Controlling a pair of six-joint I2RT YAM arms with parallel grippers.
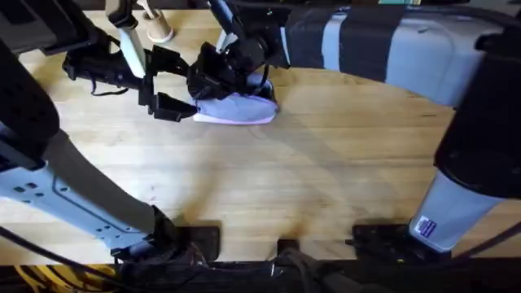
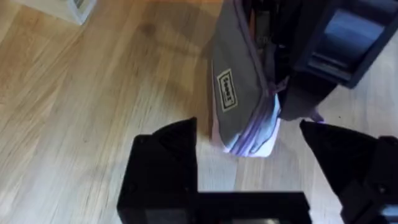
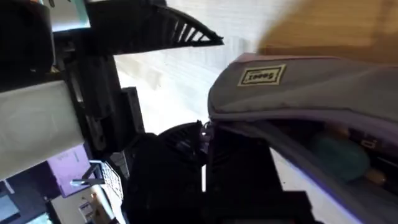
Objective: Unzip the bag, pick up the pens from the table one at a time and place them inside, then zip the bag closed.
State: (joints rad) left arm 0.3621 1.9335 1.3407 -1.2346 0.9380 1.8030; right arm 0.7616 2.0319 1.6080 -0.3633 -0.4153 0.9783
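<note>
The lavender bag [image 1: 238,109] lies at the back middle of the table [image 1: 326,179], its zipper partly undone. My right gripper [image 1: 218,75] is down on the bag's top, fingers together at the zipper [image 3: 203,132]. The bag's mouth [image 3: 323,146] gapes, with a teal shape and an orange bit inside; whether these are pens I cannot tell. My left gripper [image 1: 168,85] stands open at the bag's left end. In the left wrist view the bag's end [image 2: 239,93] lies between its spread fingers [image 2: 163,163]. Pens on the table are out of view.
A wooden spool-like piece [image 1: 159,29] stands at the back left. A grey and dark striped bulk [image 1: 383,41] lies along the back right. The right arm's body [image 1: 480,138] looms large at the right. Bare wood stretches across the front half.
</note>
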